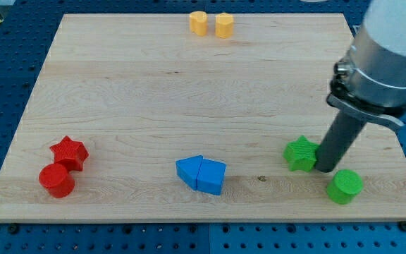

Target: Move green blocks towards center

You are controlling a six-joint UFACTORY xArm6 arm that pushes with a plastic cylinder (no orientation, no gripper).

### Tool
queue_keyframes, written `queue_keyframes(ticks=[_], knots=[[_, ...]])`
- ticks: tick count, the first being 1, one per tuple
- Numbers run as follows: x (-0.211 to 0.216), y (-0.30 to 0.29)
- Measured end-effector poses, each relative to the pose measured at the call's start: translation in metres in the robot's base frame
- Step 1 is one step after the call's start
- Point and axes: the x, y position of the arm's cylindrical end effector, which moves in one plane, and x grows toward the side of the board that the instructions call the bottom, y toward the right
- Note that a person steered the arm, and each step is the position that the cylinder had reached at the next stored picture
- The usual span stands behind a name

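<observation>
No fingers are fitted to this arm, so nothing is held or clamped; only a dark rod is carried, and my tip (325, 169) is set down on the board (189, 99), touching the right side of the green star (301, 154).

With the green star taken as the landmark, the other things are placed from the view's left to the view's right. Far to its left, near the board's bottom-left corner, a red cylinder (56, 180) is seen, with a red star (69, 152) touching it just above and slightly to the right. Nearer the green star, but well apart from it on the left and a little lower, two blue blocks are pressed together: a blue triangle (189, 171) and a blue cube (211, 176). Far above and to the left of the green star, at the board's top edge, a yellow heart (199, 22) and a yellow hexagon (223, 25) are set just beside each other.

To the lower right of the green star, just past my tip, a green cylinder (345, 187) is seen, apart from the star and close below the tip; whether the tip touches it cannot be told. Both green blocks are placed in the board's lower right part, away from its centre.
</observation>
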Motion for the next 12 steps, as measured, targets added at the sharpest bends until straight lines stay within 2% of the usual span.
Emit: queue_keyframes(ticks=[2, 3, 4, 5, 6, 7, 12], knots=[[-0.041, -0.053], [-0.028, -0.005], [0.016, 0.054], [0.05, 0.063], [0.068, 0.019], [0.069, 0.006], [0.069, -0.016]])
